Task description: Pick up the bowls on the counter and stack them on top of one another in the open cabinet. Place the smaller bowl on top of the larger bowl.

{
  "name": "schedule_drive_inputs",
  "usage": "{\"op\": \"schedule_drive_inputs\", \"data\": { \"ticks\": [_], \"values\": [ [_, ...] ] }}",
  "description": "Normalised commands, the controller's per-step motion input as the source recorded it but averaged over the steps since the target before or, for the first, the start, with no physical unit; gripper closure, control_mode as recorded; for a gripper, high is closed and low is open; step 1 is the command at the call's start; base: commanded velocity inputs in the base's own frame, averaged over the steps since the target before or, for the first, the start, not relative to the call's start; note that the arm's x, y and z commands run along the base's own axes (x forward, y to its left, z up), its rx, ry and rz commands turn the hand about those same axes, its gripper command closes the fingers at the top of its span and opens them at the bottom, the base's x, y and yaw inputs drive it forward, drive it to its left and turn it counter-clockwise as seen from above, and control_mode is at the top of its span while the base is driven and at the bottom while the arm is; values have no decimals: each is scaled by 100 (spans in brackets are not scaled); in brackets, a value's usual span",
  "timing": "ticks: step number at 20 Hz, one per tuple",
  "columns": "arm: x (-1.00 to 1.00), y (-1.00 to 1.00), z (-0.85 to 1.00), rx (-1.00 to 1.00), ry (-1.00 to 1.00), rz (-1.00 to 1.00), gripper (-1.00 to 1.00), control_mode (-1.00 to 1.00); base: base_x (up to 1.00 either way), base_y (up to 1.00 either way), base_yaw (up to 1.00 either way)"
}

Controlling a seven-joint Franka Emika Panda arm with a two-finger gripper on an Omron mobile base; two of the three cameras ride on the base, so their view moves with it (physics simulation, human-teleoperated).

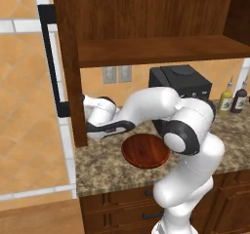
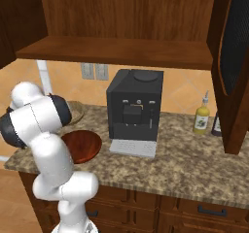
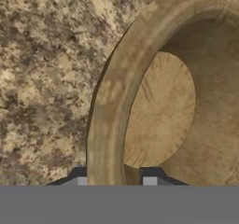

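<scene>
Gripper (image 3: 113, 181) straddles the rim of the smaller bowl (image 3: 161, 108) on the counter (image 3: 46, 78), jaws apparently slightly apart and not yet clamped; a thin-rim pinch risks slipping.

A rendered home kitchen is shown: a granite countertop (image 2: 194, 164) over dark drawers (image 2: 204, 210), a wooden wall cabinet (image 2: 116, 50), a black coffee machine (image 2: 134, 106), condiment bottles (image 2: 201, 118) and wall sockets (image 2: 95, 71) on tiling.

Glossy white rounded arm segments (image 1: 195, 145), dark grey-black joint bands; claw (image 3: 114, 181) with small dark, grey-tipped fingertips.
</scene>
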Motion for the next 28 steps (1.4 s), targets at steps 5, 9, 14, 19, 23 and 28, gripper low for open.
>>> {"op": "schedule_drive_inputs", "data": {
  "ticks": [5, 9, 14, 19, 23, 28],
  "values": [
    [-100, -93, -4, 6, 4, -15, 100, -100, 0, 0, 0],
    [-60, -60, -33, 0, 1, -5, 100, -100, 0, 0, 0],
    [12, -1, -20, 0, 0, 0, 100, -100, 0, 0, 0],
    [12, 0, -5, 0, 0, 0, -100, -100, 0, 0, 0],
    [-8, 0, 12, 0, -2, 0, -100, -100, 0, 0, 0],
    [-64, 5, 76, 1, -3, 0, -100, -100, 0, 0, 0]
  ]
}}
